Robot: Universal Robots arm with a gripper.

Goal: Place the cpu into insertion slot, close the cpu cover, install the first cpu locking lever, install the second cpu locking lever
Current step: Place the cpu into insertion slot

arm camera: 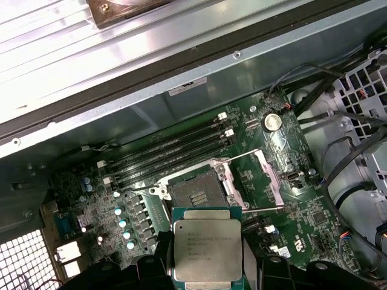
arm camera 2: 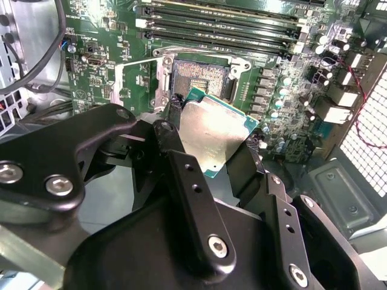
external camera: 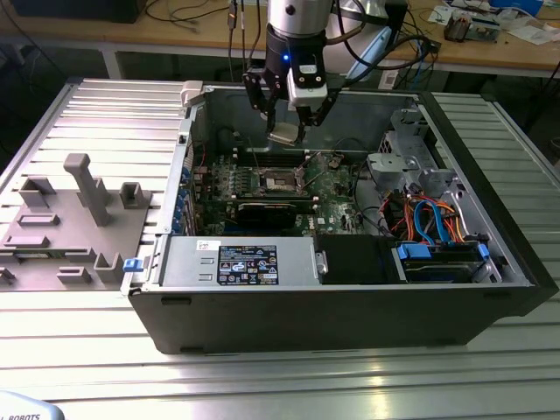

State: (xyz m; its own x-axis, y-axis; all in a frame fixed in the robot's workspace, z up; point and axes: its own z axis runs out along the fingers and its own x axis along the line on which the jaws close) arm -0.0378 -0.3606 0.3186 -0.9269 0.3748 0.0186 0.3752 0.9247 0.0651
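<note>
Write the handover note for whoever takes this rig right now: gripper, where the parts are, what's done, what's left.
Gripper: shut on the cpu, holding it by two opposite edges, metal top up in the first wrist view.
Position: the cpu hangs above the motherboard inside the open case, close to the insertion slot but not in it.
Insertion slot: empty, contacts exposed.
cpu cover: swung open beside the slot.
Locking levers: released, not latched.
Done: cpu picked up and brought over the board.
Left: seat the cpu, close the cover, install both levers.
</note>
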